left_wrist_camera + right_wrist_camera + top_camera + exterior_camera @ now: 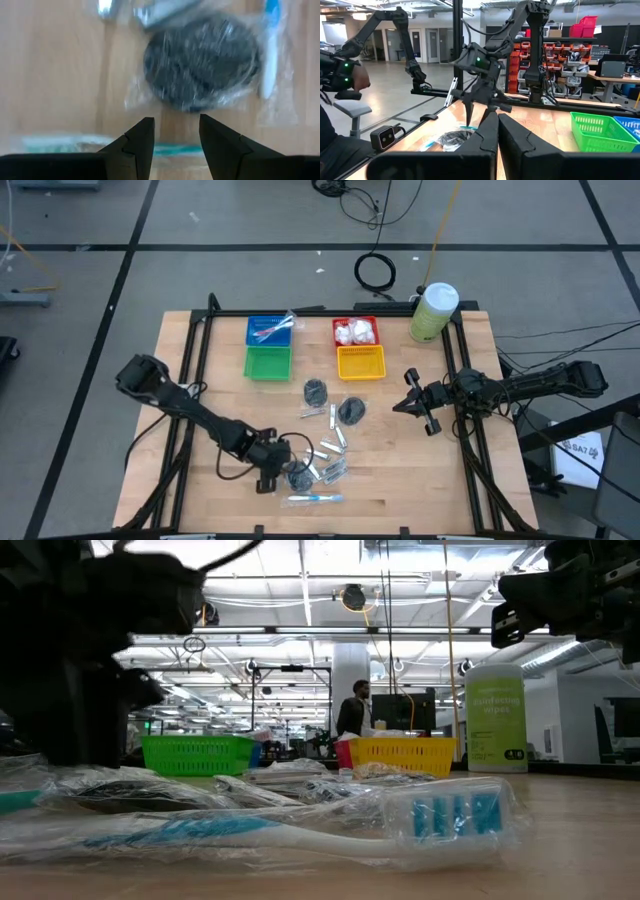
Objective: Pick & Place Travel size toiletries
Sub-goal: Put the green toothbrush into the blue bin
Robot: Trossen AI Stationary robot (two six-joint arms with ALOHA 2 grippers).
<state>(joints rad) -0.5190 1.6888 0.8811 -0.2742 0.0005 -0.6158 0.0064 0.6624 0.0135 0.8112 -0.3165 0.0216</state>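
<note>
My left hand (pixel 176 137), fingers closed on a wrapped toothbrush, hangs over the desk (pixel 200 490) with the wrapped dark disc (pixel 202 62) straight ahead, far nearer than my closed right hand (pixel 418 412).

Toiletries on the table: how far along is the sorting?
Partly done: a toothbrush lies in the blue basket and white packets in the red basket. In hand: the left pincer holds a wrapped teal toothbrush. Left: three discs, nail clippers, a toothbrush.

Blue toothbrush (pixel 315 499), dark disc (pixel 202 62), green basket (pixel 267 363)
</note>
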